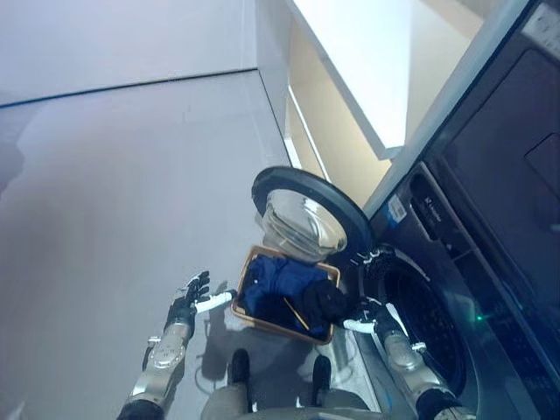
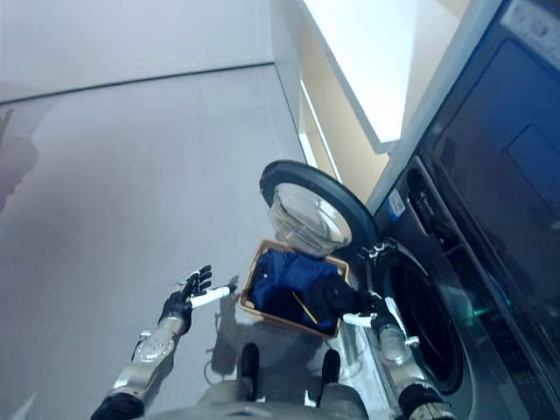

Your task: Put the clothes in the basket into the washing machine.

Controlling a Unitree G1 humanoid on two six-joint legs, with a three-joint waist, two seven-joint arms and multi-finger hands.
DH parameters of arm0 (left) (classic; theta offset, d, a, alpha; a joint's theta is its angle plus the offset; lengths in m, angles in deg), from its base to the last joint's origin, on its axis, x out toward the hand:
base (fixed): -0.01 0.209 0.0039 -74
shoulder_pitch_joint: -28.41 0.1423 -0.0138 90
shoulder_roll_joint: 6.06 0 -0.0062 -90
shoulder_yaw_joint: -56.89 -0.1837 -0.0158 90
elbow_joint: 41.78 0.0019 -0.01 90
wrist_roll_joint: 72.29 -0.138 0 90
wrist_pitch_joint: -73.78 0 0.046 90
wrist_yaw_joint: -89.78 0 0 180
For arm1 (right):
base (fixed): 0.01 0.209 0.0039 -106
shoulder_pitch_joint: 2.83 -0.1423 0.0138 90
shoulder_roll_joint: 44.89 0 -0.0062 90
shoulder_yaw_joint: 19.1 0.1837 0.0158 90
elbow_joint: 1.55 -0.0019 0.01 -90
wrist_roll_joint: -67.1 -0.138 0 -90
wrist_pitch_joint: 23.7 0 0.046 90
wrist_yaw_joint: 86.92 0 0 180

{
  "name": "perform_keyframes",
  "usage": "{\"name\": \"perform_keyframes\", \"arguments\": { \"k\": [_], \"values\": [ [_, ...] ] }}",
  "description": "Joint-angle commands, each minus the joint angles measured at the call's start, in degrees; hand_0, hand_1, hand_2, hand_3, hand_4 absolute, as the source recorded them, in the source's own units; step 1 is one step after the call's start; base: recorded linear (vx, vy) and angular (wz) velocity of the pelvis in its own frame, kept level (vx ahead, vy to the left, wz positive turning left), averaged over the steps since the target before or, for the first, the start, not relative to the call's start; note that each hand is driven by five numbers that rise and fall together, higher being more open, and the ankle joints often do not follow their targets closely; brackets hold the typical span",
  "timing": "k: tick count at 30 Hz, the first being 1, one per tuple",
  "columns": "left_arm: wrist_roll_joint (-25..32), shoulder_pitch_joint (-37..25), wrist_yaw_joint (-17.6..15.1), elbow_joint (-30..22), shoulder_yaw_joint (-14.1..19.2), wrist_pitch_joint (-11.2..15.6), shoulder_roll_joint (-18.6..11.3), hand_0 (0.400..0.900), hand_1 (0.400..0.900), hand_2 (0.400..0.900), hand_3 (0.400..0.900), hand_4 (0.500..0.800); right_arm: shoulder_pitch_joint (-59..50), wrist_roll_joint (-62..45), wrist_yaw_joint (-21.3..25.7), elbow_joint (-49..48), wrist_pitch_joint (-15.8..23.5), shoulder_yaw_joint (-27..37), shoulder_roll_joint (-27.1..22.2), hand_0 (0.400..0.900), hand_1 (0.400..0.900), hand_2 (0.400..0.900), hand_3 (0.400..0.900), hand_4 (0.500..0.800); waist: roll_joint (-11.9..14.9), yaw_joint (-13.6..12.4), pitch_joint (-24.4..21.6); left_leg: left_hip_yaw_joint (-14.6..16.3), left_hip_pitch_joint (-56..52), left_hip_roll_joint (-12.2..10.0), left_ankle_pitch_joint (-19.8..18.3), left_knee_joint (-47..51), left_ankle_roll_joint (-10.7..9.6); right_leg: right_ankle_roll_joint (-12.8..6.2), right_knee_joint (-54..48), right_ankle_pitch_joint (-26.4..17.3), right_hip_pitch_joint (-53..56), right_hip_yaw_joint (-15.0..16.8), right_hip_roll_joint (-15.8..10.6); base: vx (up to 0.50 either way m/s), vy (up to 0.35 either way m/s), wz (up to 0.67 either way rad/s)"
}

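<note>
Two hands are flanking the basket point(image 1: 262, 322): left hand point(image 1: 188, 300) spreading wide beside it, right hand point(image 1: 372, 315) reaching for dark clothes point(image 1: 325, 298) (blue clothes point(image 1: 278, 280) lying inside) near the washing machine point(image 1: 455, 289).

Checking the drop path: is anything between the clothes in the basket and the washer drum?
Nothing visible blocks it. The door is swung open beyond the basket, and the drum opening beside the blue clothes looks clear.

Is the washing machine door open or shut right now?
Open. The round door is swung out to the left over the basket, and the dark drum opening is exposed.
</note>
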State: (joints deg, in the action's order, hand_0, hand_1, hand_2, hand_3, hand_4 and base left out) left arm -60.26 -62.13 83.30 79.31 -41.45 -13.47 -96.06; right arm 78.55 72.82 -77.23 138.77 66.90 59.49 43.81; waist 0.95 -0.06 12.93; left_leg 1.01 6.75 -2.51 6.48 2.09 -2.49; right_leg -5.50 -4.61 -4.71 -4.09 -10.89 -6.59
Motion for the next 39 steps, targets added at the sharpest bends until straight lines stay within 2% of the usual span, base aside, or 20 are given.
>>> {"name": "perform_keyframes", "arguments": {
  "k": [1, 5, 8, 13, 16, 22, 26, 29, 30, 39],
  "values": [
    [2.56, -3.97, -1.9, -6.6, -0.2, 5.41, -2.71, 0.9, 0.9, 0.9, 0.9, 0.8, -7.84, 6.73, 3.14, -4.38, 1.47, -3.61, -4.33, 0.9, 0.9, 0.9, 0.9, 0.8, 2.68, -0.98, 5.34, -3.1, 4.24, 1.43, -8.69, -7.64, 0.93, -3.62, 6.04, -1.27, -7.22, 2.11, -6.5, -0.13, 0.014, 0.08],
    [4.42, -6.31, -3.08, -10.34, -1.71, 6.75, -3.07, 0.9, 0.9, 0.9, 0.9, 0.8, -14.32, 14.45, 4.24, -3.06, 0.7, -9.07, -6.96, 0.9, 0.9, 0.9, 0.9, 0.8, 1.53, -1.55, 8.9, -3.53, 9.47, 1.85, -8.56, -10.52, 0.75, -3.56, 7.53, -1.91, -11.31, 2.15, -7.78, -0.13, 0.038, 0.12],
    [5.16, -7.94, -3.91, -13.56, -3.1, 8.03, -3.55, 0.9, 0.9, 0.9, 0.9, 0.8, -19.93, 21.63, 5.94, 0.72, -0.06, -13.33, -9.61, 0.9, 0.9, 0.9, 0.9, 0.8, 0.1, -2.18, 11.41, -3.58, 14.06, 3.12, -8.62, -12.99, 0.92, -3.7, 8.84, -2.42, -14.94, 2.17, -8.92, -0.13, 0.077, 0.14],
    [7.05, -8.55, -4.44, -22.69, -4.23, 9.71, -6.61, 0.9, 0.9, 0.9, 0.9, 0.8, -27.96, 29.64, 9.4, 7.15, -2.05, -17.55, -12.61, 0.9, 0.9, 0.9, 0.9, 0.8, -2.8, -3.54, 14.09, -3.2, 22.53, 5.1, -8.97, -17.39, 1.22, -4.18, 12.13, -3.01, -22.87, 3.36, -11.25, -0.12, 0.098, 0.1],
    [8.25, -7.92, -3.8, -25.62, -5.3, 10.28, -8.61, 0.9, 0.9, 0.9, 0.9, 0.8, -31.55, 33.23, 10.54, 12.53, -3.14, -19.94, -13.14, 0.9, 0.9, 0.9, 0.9, 0.8, -3.99, -4.7, 15.0, -2.51, 27.29, 5.81, -10.33, -21.46, 1.57, -4.12, 15.25, -2.36, -27.79, 4.62, -11.63, -0.07, 0.083, -0.04],
    [9.48, -7.81, -3.81, -28.82, -6.73, 10.68, -10.18, 0.9, 0.9, 0.9, 0.9, 0.8, -35.45, 36.41, 12.61, 15.49, -4.46, -22.04, -14.43, 0.9, 0.9, 0.9, 0.9, 0.8, -5.17, -5.29, 16.03, -1.05, 34.7, 6.77, -12.5, -27.84, 2.26, -4.16, 19.97, -1.85, -35.8, 6.49, -12.23, -0.05, 0.067, -0.07],
    [9.24, -8.3, -3.95, -32.34, -7.39, 11.02, -11.75, 0.9, 0.9, 0.9, 0.9, 0.8, -38.85, 39.4, 14.92, 17.51, -5.87, -23.63, -18.39, 0.9, 0.9, 0.9, 0.9, 0.8, -6.42, -5.31, 16.86, -0.98, 40.14, 6.94, -13.43, -31.43, 2.15, -3.96, 24.99, -0.36, -41.99, 7.12, -12.74, -0.05, 0.015, 0.06],
    [9.35, -8.27, -3.76, -34.15, -7.56, 11.31, -12.57, 0.9, 0.9, 0.9, 0.9, 0.8, -40.23, 42.21, 15.04, 19.46, -7.06, -24.97, -21.54, 0.9, 0.9, 0.9, 0.9, 0.8, -7.15, -5.6, 16.86, -1.04, 43.52, 6.92, -14.11, -34.04, 2.17, -3.69, 28.26, 0.64, -45.96, 7.62, -12.84, 0.01, -0.014, 0.0],
    [9.42, -8.26, -3.62, -34.46, -7.71, 11.37, -12.79, 0.9, 0.9, 0.9, 0.9, 0.8, -40.68, 43.33, 14.4, 20.5, -7.39, -25.77, -22.38, 0.9, 0.9, 0.9, 0.9, 0.8, -7.62, -6.07, 16.8, -1.49, 43.95, 6.69, -16.2, -35.44, 1.93, -3.98, 30.41, 2.82, -46.94, 8.17, -12.44, 0.05, -0.031, -0.05],
    [9.01, -8.41, -2.95, -37.36, -8.66, 11.34, -13.06, 0.9, 0.9, 0.9, 0.9, 0.8, -44.4, 44.39, 15.13, 22.78, -7.91, -26.72, -27.47, 0.9, 0.9, 0.9, 0.9, 0.8, -9.87, -6.98, 16.67, -1.6, 53.83, 7.1, -17.69, -42.75, 2.28, -3.18, 40.9, 6.46, -58.43, 10.13, -13.01, -0.01, -0.034, 0.04]
  ]
}}
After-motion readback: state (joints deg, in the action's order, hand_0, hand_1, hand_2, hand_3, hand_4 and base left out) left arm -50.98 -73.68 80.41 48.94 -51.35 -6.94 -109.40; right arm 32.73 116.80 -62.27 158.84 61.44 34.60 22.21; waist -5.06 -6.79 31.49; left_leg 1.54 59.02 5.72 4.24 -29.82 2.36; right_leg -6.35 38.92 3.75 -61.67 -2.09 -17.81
